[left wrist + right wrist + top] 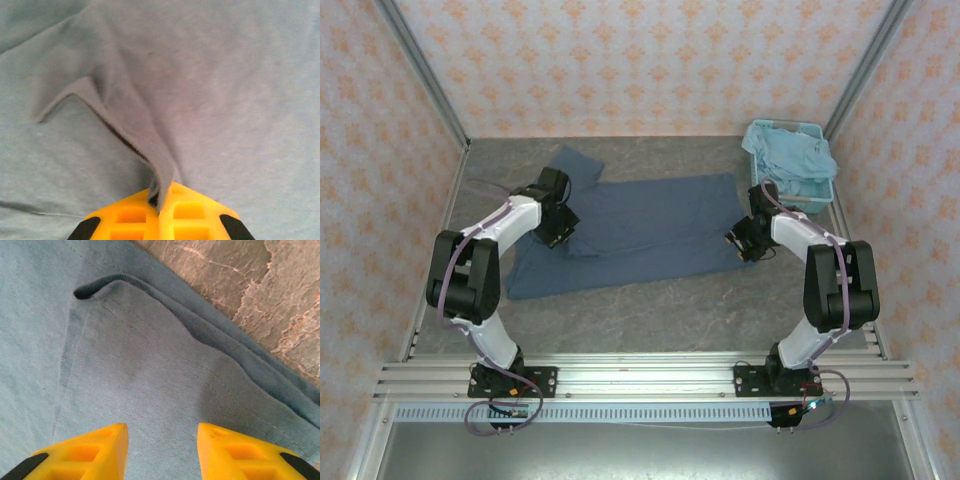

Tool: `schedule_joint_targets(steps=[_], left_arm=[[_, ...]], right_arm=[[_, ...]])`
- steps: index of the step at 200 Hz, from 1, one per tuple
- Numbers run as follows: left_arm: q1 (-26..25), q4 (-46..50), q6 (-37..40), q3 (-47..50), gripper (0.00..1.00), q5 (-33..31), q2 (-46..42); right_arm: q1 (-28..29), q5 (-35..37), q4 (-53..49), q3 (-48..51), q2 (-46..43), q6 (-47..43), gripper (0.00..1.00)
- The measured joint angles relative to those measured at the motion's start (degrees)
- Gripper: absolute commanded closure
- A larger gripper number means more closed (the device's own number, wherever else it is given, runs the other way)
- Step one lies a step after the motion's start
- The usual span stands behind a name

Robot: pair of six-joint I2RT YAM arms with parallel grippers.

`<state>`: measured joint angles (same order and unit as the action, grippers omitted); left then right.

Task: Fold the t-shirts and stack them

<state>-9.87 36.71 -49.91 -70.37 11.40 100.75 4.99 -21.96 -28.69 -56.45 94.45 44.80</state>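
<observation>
left claw [161, 194] clamped on slate-blue t-shirt [225, 100] | right claw [162, 435] spread over it

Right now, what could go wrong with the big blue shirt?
1. The left pincer is shut on just a thin ridge of the dark blue t-shirt. The cloth might slip out when it is lifted.
2. The right pincer is open above the shirt's edge, gripping nothing. If only the left side pulls, the shirt could drag and bunch up instead of folding flat.
</observation>
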Motion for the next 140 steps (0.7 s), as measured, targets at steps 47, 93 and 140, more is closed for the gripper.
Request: schedule_joint_targets(steps=[47, 93, 140], left_arm=[[-2.69, 7.30, 4.04, -14.58, 0.89, -1.86, 12.37], [-2.89, 10.86, 8.15, -21.86, 0.75, -5.70, 18.29], [-2.89, 5.97, 9.88, -21.86, 0.44, -2.54, 18.08]], right_arm=[[0.00, -0.68, -0.76, -0.04, 0.00, 0.20, 0.60], [0.00, -1.77, -0.90, -0.13, 0.00, 0.20, 0.60], [0.00, -2.14, -0.90, -0.13, 0.00, 0.17, 0.60]])
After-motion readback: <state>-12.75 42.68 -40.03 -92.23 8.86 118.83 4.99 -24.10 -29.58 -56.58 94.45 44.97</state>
